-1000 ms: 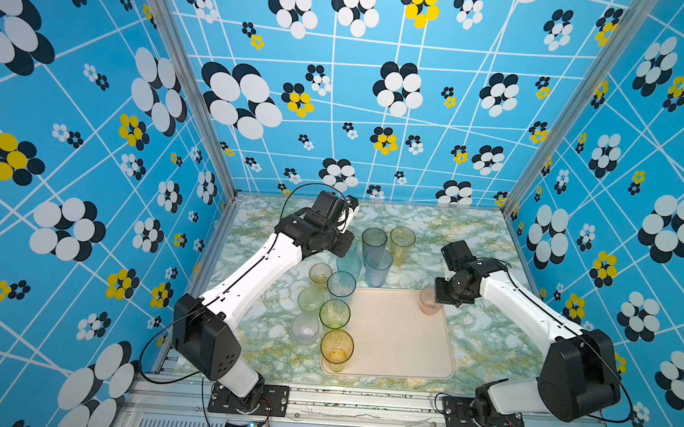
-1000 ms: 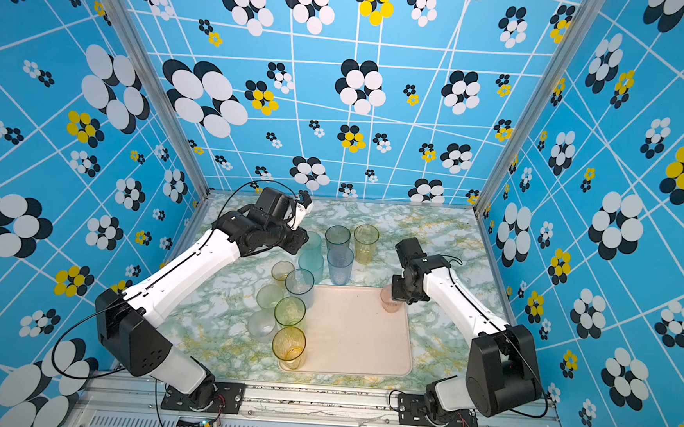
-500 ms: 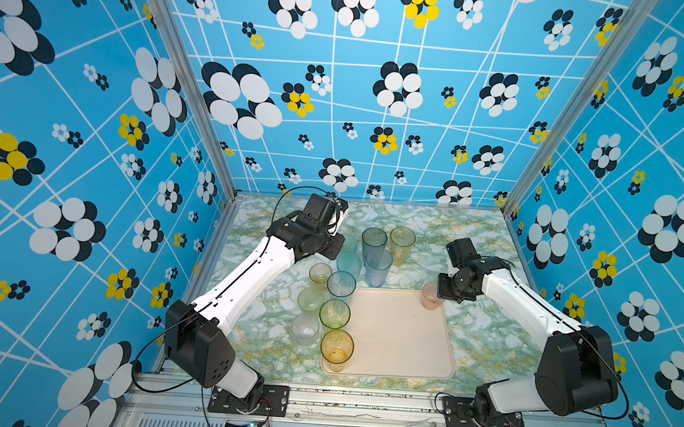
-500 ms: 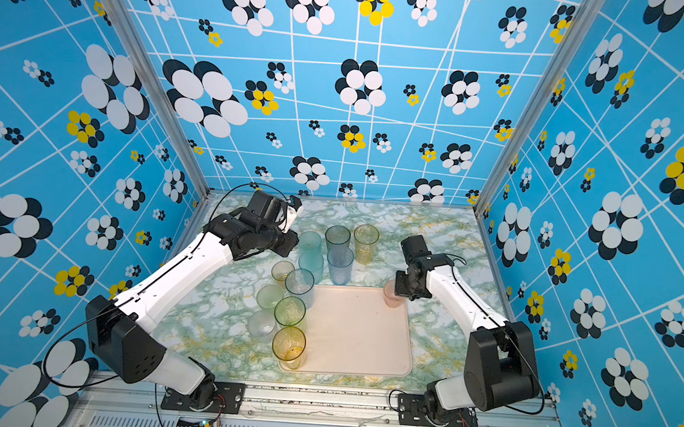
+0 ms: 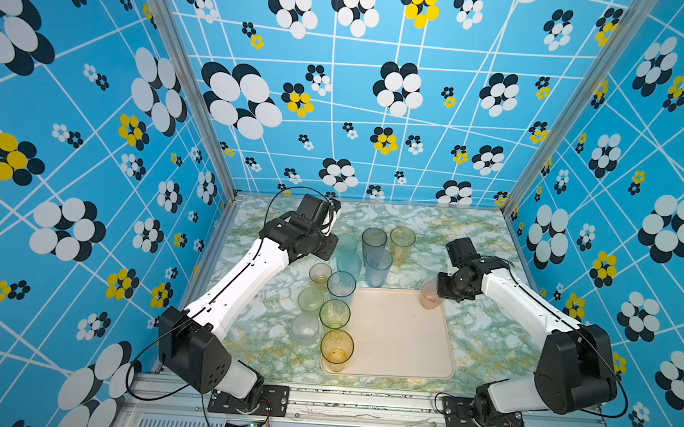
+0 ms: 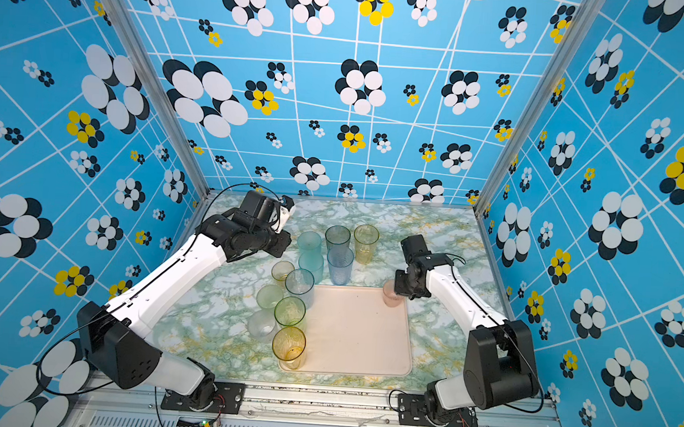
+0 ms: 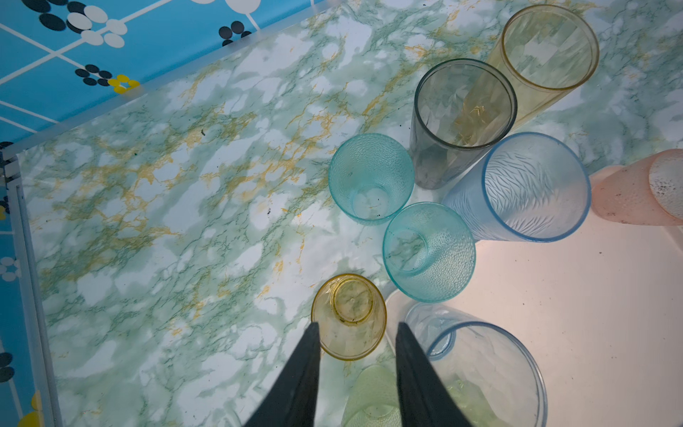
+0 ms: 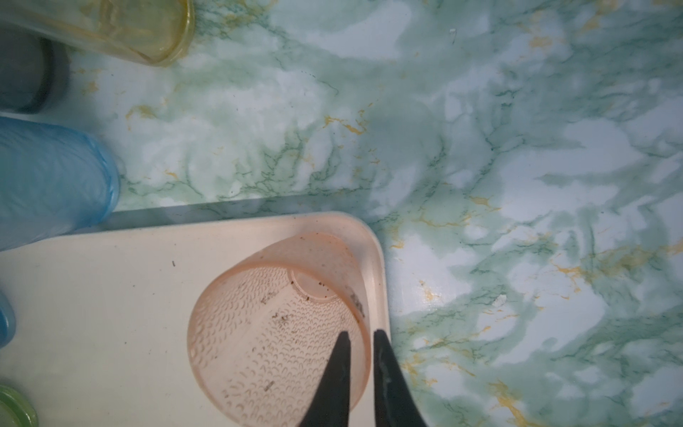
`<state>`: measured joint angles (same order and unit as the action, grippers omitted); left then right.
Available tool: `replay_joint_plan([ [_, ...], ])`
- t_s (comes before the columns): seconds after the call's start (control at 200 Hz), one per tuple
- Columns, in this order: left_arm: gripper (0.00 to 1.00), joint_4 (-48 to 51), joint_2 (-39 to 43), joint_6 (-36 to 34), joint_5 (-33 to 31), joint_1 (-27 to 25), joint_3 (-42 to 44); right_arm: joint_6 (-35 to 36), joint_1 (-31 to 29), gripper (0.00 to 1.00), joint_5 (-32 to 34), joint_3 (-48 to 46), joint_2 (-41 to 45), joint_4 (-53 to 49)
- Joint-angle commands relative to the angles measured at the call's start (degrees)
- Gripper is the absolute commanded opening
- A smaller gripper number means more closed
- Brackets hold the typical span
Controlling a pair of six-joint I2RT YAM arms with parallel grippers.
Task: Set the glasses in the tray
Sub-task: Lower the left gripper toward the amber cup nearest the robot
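Observation:
The cream tray [image 5: 397, 340] [image 6: 359, 337] lies at the middle front of the table. A short pink glass [image 5: 430, 296] [image 8: 273, 332] stands upright in its far right corner. My right gripper [image 8: 361, 332] straddles that glass's rim, one finger inside and one outside, the jaws slightly parted. My left gripper [image 7: 357, 327] hangs open and empty above a short amber glass [image 7: 349, 318] [image 5: 320, 273]. Tall blue-grey [image 5: 341, 284], green [image 5: 334, 313] and amber [image 5: 337, 347] glasses line the tray's left edge.
Behind the tray stand two teal glasses [image 5: 346, 243], a grey one [image 5: 374, 240], an amber one [image 5: 402, 240] and a blue one [image 5: 377, 267]. Short pale green [image 5: 310, 299] and clear [image 5: 305, 328] glasses sit left of the tray. Patterned walls close in three sides.
My left arm swung a little to the left, away from the tall glasses, and is still moving. My right gripper's jaws parted slightly around the pink glass's rim; the glass barely moved.

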<state>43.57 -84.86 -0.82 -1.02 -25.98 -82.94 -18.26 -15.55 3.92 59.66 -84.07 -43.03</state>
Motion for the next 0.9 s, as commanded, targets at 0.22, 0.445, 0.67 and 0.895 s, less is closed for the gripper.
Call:
replay_joint_plan([
  [0.22,0.35,1.15,2.86,1.25,-0.91,1.73,2.72,0.18,0.36,0.26,-0.07,1.7,1.67,-1.36],
  [0.445,0.33,1.47,3.63,3.38,-0.27,4.19,5.77,-0.52,0.94,0.37,1.76,0.61,7.08,-0.98],
  [0.67,0.31,1.34,3.61,5.79,2.94,7.41,10.44,-0.55,2.63,0.39,0.21,0.19,13.95,-0.64],
  [0.895,0.29,-0.32,1.99,6.96,7.44,10.28,14.03,0.06,2.63,0.39,-1.34,0.99,13.81,-1.71],
])
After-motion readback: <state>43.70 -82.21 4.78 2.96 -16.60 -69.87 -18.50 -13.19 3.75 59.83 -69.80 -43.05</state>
